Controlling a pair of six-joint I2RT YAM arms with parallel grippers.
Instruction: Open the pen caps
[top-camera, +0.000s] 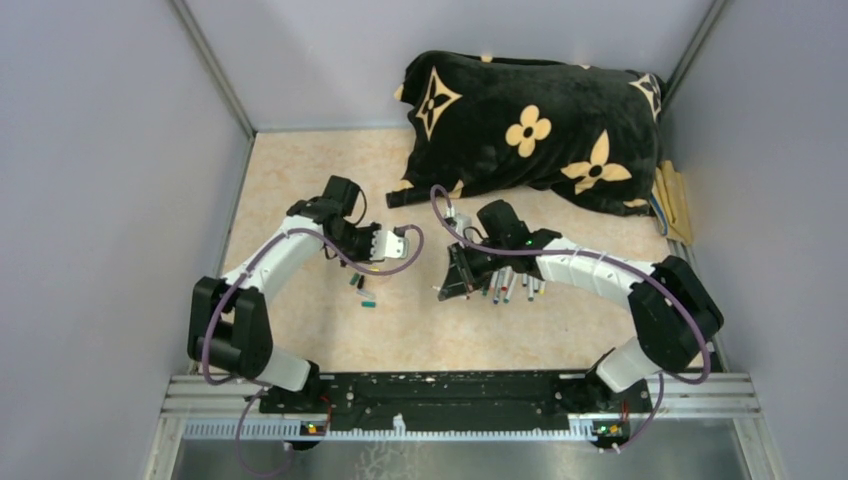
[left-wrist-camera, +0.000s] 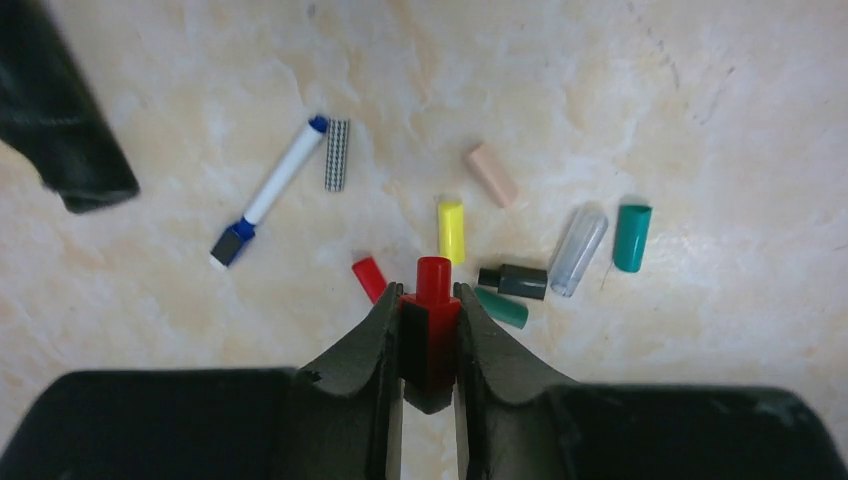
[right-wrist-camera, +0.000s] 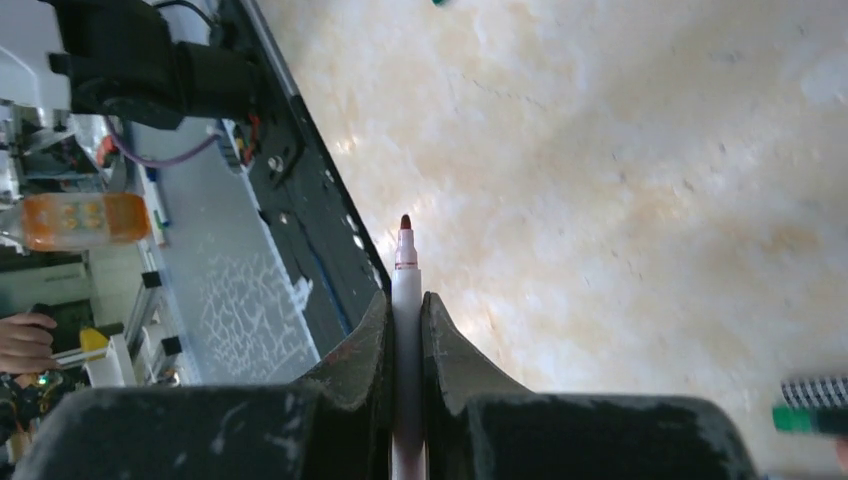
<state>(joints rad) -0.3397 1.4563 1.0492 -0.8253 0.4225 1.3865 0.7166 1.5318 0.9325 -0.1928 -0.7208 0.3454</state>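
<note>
While the left gripper is clamped on a red cap and the right gripper is closed tight round a white pen with its red tip bare, we judge this pair already parted. Both hang just in front of the pillow, near its left corner. Loose caps lie scattered on the table there. If we let the red one go from height, it could roll in among them. The bare tip could mark the table or the pillow if the right arm swings carelessly, and so thin a barrel may pivot in the jaws. More pens in front of the pillow sit partly under the right arm, so we cannot count them or tell which have caps on. The held pen's back end is hidden.
</note>
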